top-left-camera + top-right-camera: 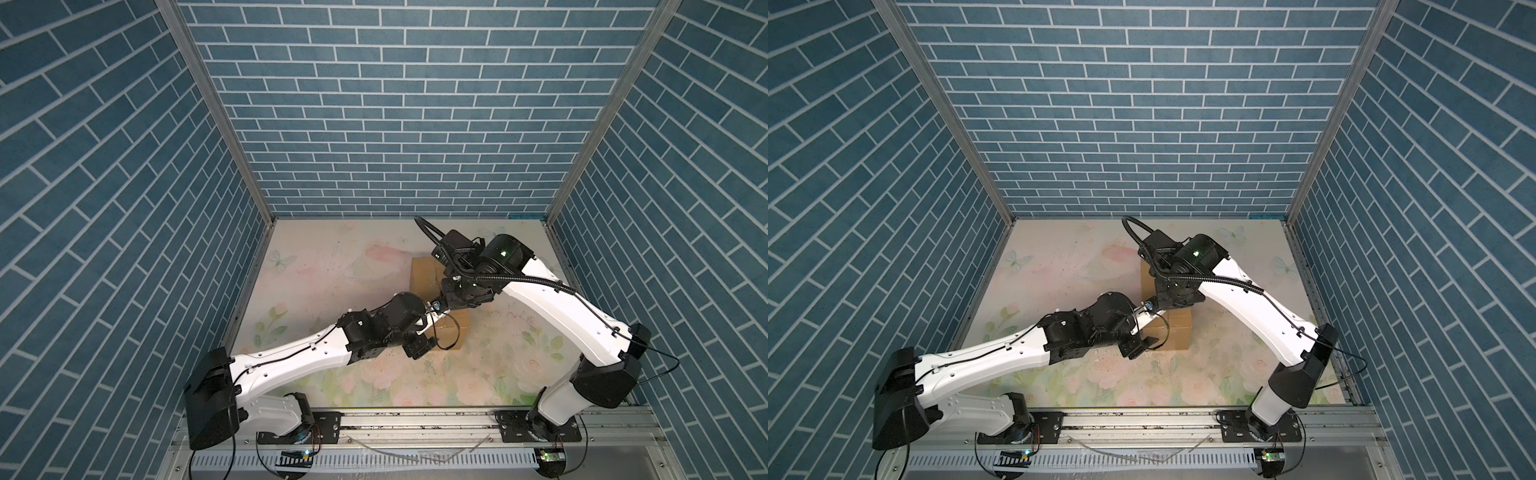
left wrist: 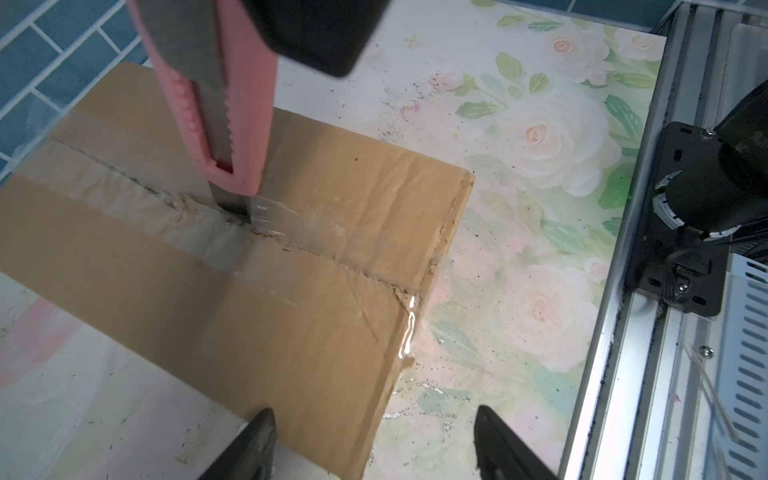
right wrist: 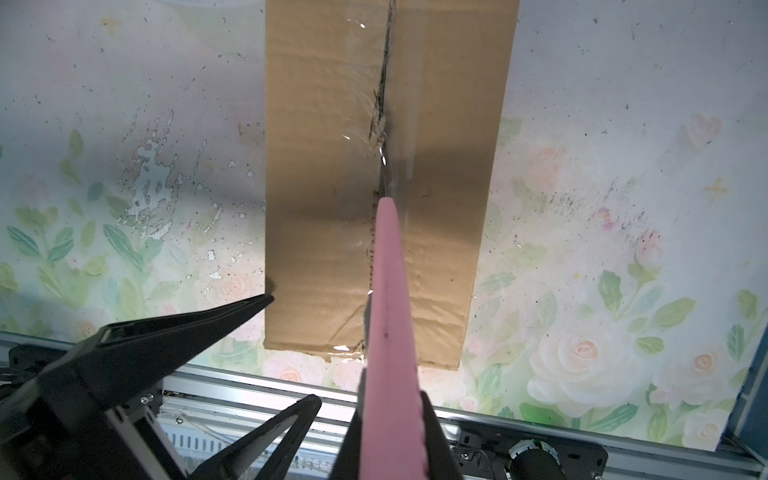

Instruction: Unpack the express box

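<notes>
Left wrist view: the left gripper [image 2: 376, 440] is hanging released, jaws spread about the near corner of the express box [image 2: 291, 311], not clamping. In a top view the box is lying centre of the table [image 1: 415, 382], running eleven to five, flaps down, contents hidden. The pink utility knife [image 2: 245, 124] is biting crumpled tape [image 2: 291, 220] on the seam [image 2: 353, 270]; the right gripper [image 3: 392, 415] is clenching its handle. Risk: the blade snagging and dragging the unclamped box, or sinking into whatever's inside.
</notes>
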`<state>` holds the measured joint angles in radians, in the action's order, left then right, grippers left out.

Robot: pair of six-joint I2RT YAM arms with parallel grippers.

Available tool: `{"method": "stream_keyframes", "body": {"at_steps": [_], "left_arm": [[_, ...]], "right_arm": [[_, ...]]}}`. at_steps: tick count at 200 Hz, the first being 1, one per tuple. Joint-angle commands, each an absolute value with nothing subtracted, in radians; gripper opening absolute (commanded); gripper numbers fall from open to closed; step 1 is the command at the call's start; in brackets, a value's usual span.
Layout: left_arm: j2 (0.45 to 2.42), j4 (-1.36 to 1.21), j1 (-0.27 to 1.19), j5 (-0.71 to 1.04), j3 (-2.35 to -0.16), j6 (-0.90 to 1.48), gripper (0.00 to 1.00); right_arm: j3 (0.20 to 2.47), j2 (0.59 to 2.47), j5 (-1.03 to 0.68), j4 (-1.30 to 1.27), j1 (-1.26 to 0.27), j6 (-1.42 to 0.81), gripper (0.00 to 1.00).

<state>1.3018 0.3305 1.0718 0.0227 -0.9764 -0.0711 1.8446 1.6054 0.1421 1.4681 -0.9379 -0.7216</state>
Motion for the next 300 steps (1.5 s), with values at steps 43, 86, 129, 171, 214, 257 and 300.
{"method": "stream_keyframes", "body": {"at_steps": [43, 86, 129, 171, 214, 257, 300], "left_arm": [[1.346, 0.156, 1.078, -0.052, -0.924, -0.012, 0.75], [1.378, 0.111, 1.08, -0.09, -0.915, 0.038, 0.75], [1.386, 0.102, 1.081, -0.092, -0.913, 0.049, 0.75], [1.335, 0.209, 1.08, -0.029, -0.911, 0.012, 0.76], [1.277, 0.351, 1.081, 0.01, -0.908, -0.025, 0.76], [1.251, 0.414, 1.081, 0.033, -0.922, -0.046, 0.78], [1.298, 0.429, 1.089, -0.014, -0.947, -0.065, 0.77]], "right_arm": [[1.841, 1.63, 0.014, 1.586, -0.951, -0.729, 0.0], [1.874, 1.643, -0.002, 1.607, -0.953, -0.727, 0.0], [1.902, 1.649, -0.005, 1.626, -0.953, -0.73, 0.0], [1.883, 1.644, -0.014, 1.614, -0.951, -0.73, 0.0], [1.867, 1.643, -0.025, 1.603, -0.948, -0.733, 0.0], [1.858, 1.643, -0.023, 1.599, -0.942, -0.73, 0.0], [1.862, 1.646, -0.026, 1.597, -0.94, -0.727, 0.0]]}}
